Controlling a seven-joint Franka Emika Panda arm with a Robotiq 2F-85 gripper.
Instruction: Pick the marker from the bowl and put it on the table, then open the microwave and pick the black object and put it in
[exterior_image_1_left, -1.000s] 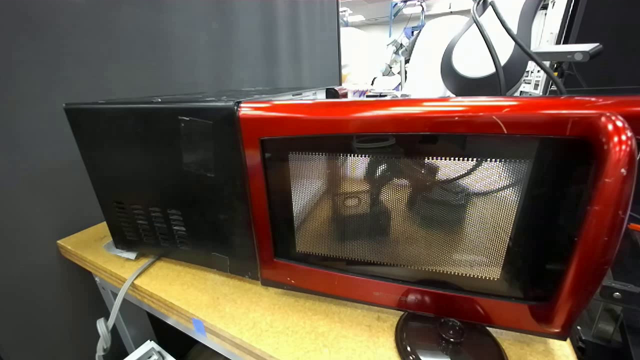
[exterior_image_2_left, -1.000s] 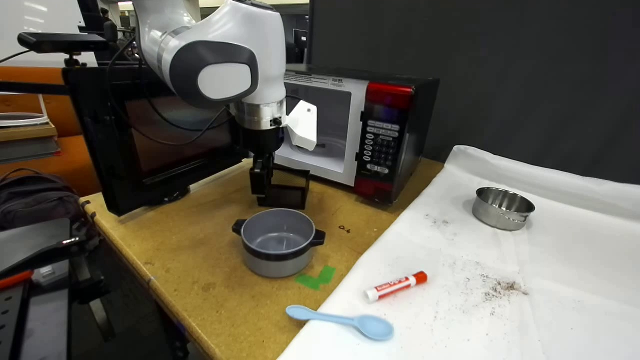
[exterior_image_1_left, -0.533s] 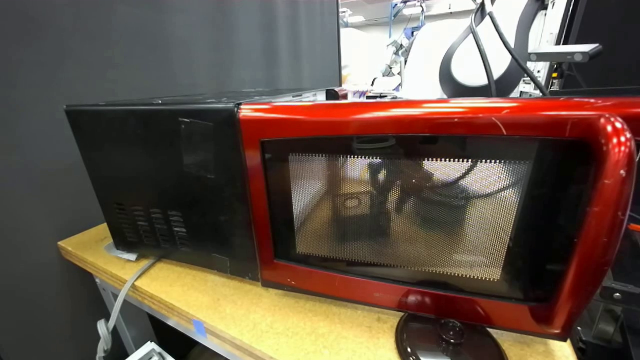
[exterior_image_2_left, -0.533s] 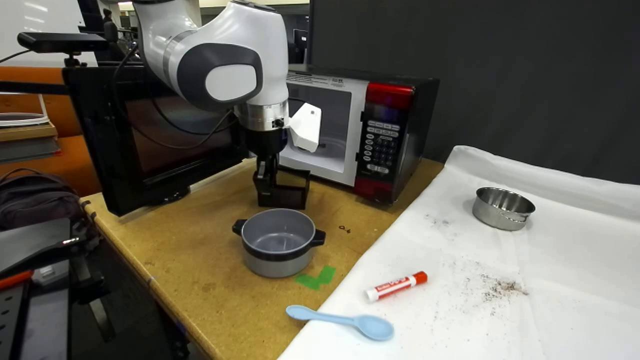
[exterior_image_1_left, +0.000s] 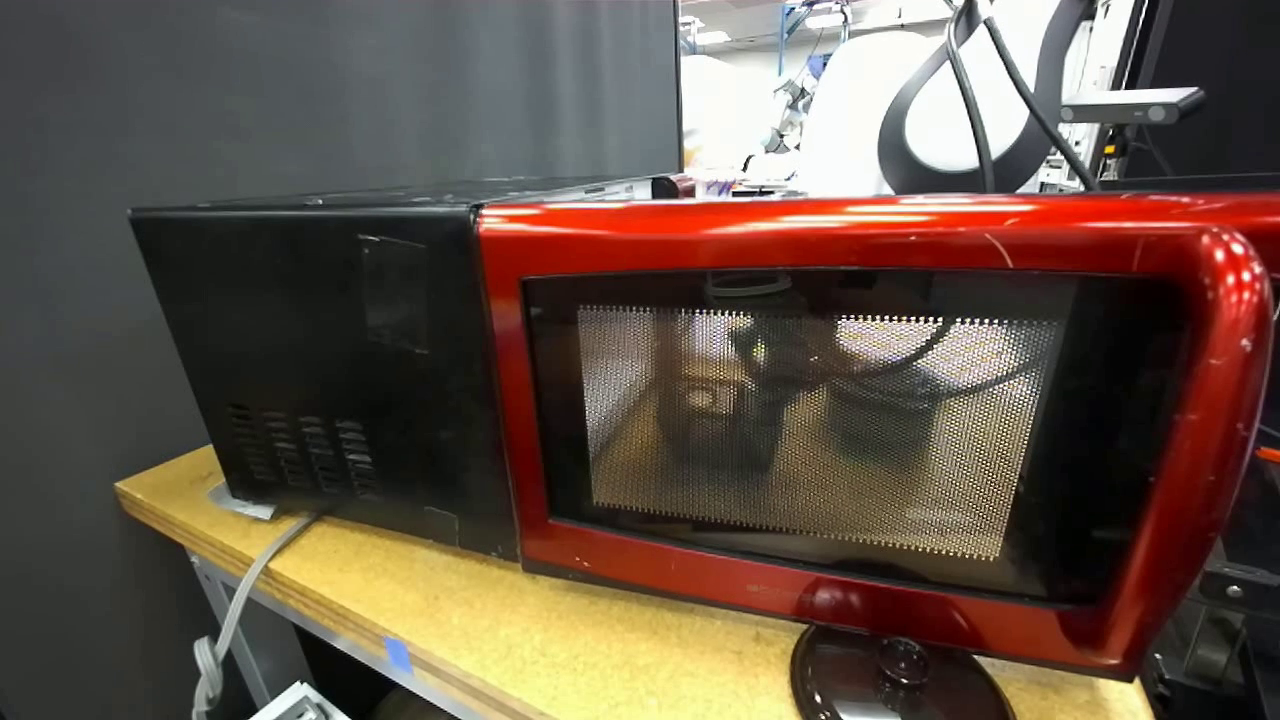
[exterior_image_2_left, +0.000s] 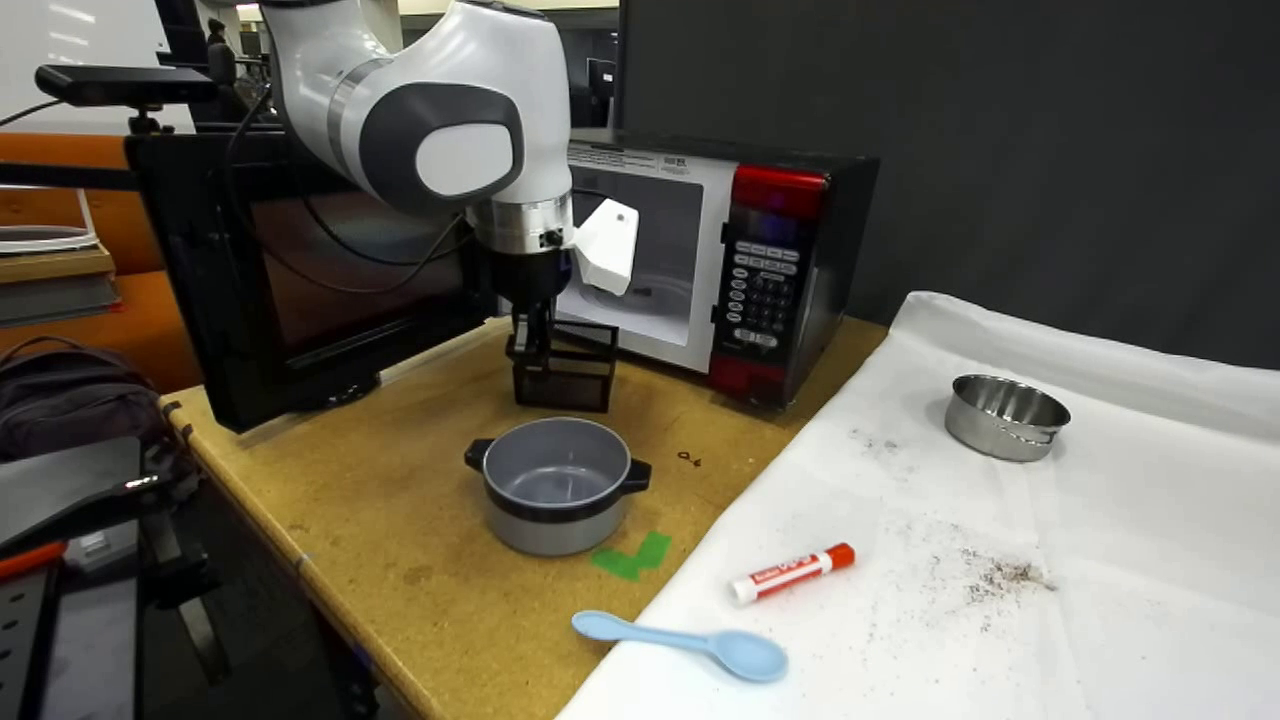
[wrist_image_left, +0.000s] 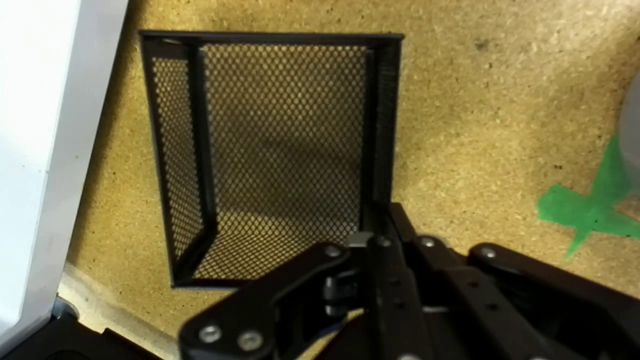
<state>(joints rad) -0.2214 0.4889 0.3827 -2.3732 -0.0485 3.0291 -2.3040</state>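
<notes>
1. Black two-finger gripper (wrist_image_left: 384, 226): jaws pinch the near wall of the black wire-mesh box (wrist_image_left: 285, 125).
2. Box: between red-and-black microwave (exterior_image_2_left: 712, 262), far, and round grey bowl (exterior_image_2_left: 556, 530), near.
3. Red-and-white marker (exterior_image_2_left: 793, 573): lies right, on white sheet (exterior_image_2_left: 1130, 590).

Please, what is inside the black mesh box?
In the wrist view, the black mesh box shows only its own mesh floor and walls; the hand covers one corner, so that part cannot be seen.

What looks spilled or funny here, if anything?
Tiny dark specks are scattered over the creased white sheet near the red-and-white cylindrical marker. They look spilled because they clump unevenly, dark against white.
</notes>
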